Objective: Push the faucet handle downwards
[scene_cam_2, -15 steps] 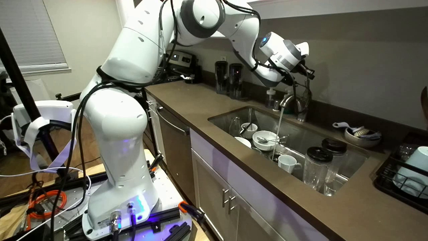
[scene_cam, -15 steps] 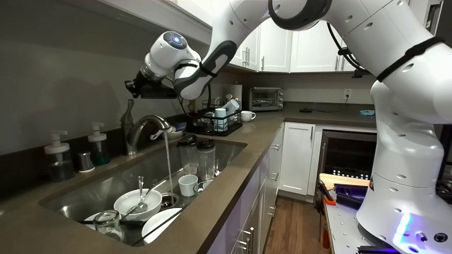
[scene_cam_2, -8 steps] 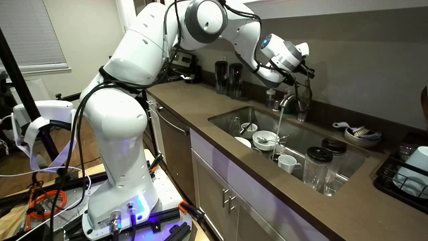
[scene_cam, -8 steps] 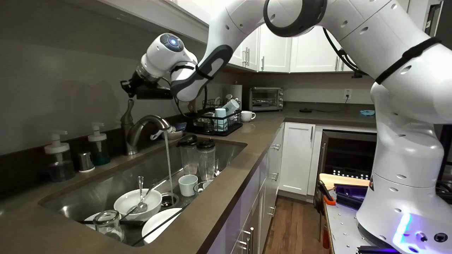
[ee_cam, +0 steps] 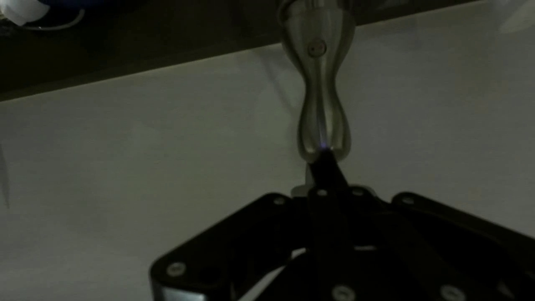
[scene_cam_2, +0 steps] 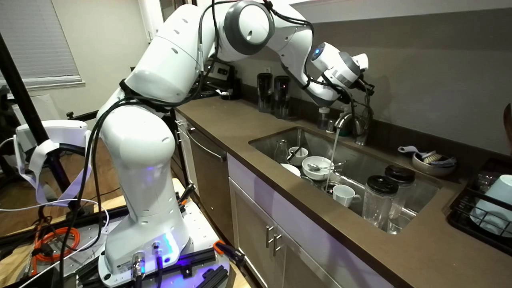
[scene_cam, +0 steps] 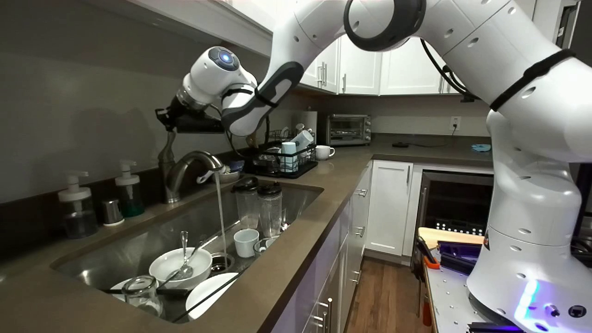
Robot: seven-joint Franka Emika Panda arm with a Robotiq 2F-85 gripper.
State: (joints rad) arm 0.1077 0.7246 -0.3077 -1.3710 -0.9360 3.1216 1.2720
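The faucet handle (scene_cam: 167, 149) is a thin metal lever standing upright on the faucet body at the wall. In the wrist view the handle (ee_cam: 323, 100) points down toward my fingertips. The arched faucet spout (scene_cam: 190, 163) runs water into the sink, and the spout (scene_cam_2: 345, 118) shows in both exterior views. My gripper (scene_cam: 162, 119) is shut with nothing between its fingers, right at the top of the handle. In the wrist view the gripper's dark fingertips (ee_cam: 326, 161) overlap the handle's tip; I cannot tell whether they touch it. Cables partly hide the handle in an exterior view.
The sink (scene_cam: 104, 252) holds bowls, a mug (scene_cam: 246, 242), a glass and two lidded bottles. Pump bottles (scene_cam: 129, 189) stand left of the faucet along the wall. A small bowl with a brush (scene_cam_2: 432, 162) and a black dish rack (scene_cam_2: 476, 216) stand on the other side.
My gripper has barely moved; it meets the handle's top in an exterior view. The handle shows no clear movement. Water keeps running.
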